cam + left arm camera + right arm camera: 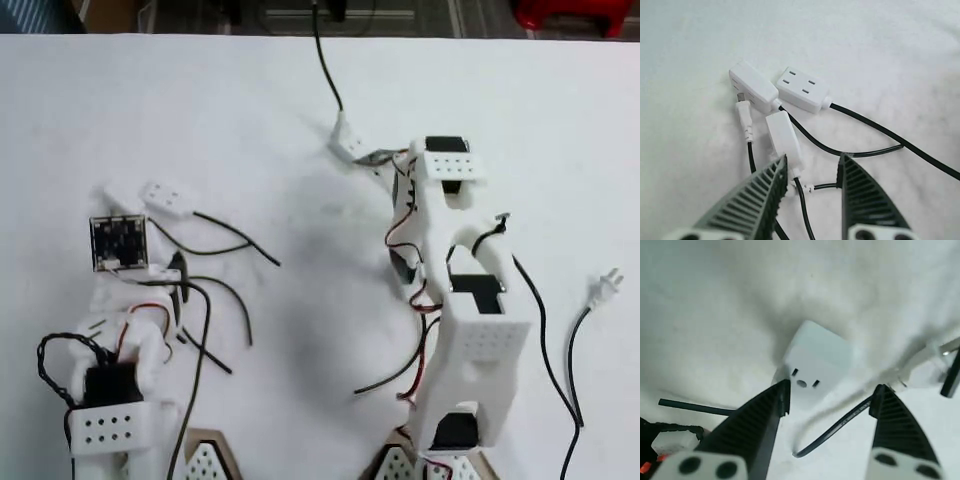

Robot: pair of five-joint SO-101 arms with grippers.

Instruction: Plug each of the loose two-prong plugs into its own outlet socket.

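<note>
**A:** Nearest the fingers?

**B:** A second white plastic socket block [783, 134], flat on the white desk [900, 45], just beside the flat white plastic socket block [803, 90], on the block's arm-ward side. Left arm's dark ribbed fingers [762, 197] spread wide, straddling the nearest block's cord end. One tip right against that nearest block, actual contact hard to confirm.

**A:** And away from that block?

**B:** Well apart from the block, across the desk: a white plastic cube socket [815, 357], framed between the right arm's fingers [752, 427]. Those also apart, clamped on nothing. Farther still from the block, past the right arm: a small white two-prong plug [605, 288], lying loose.

**A:** Step in hand?

**B:** Probably the pick-up of the two-prong plug beside the blocks, going by the bare slots there. Next: close squarely on the plug body, lift, turn the prongs toward one slot pair, push straight in. Likely worth steadying the light block against sliding.

**A:** Anything gained by comparing views?

**B:** From the high view, the whole layout and the far plug's two prongs. From the left wrist view, the block's slot pairs, mere specks from above. From the right wrist view, the cube's face, two slots over a round hole, unreadable from above.
</note>
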